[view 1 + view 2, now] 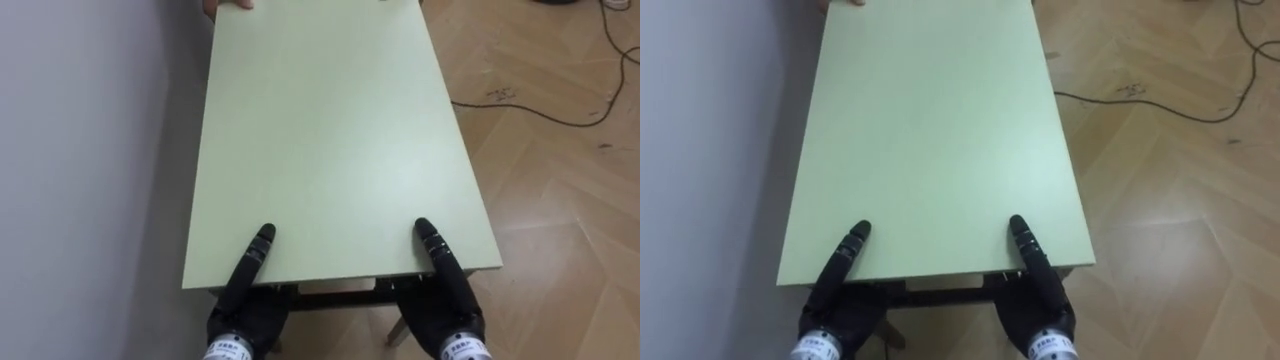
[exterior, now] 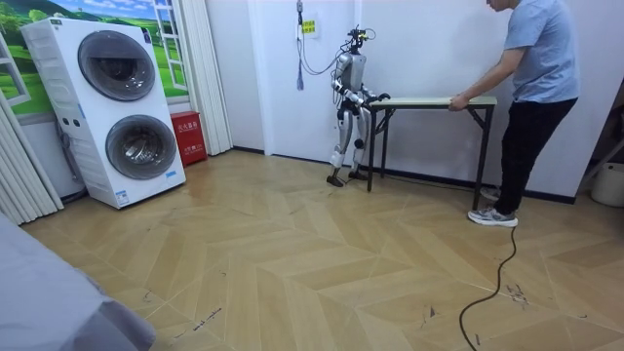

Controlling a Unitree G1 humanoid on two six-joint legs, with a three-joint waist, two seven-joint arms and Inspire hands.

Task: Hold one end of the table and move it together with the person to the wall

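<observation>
The table [image 1: 330, 130] has a pale green top and dark folding legs, and its long side runs along the wall. I stand at its near short end. My left hand [image 1: 245, 300] and right hand [image 1: 445, 300] clamp that edge: a thumb lies on top at each corner, and the fingers are hidden beneath. At the far end a person [image 2: 531, 88] bends forward and holds the table's [image 2: 429, 100] other short edge. A person's hand [image 1: 225, 5] shows at the far left corner.
A grey wall [image 1: 80, 150] runs close along the table's left side. A dark cable [image 1: 540, 110] lies on the wood floor to the right. Stacked washing machines [image 2: 122, 107] and a red box [image 2: 187, 136] stand at the room view's left.
</observation>
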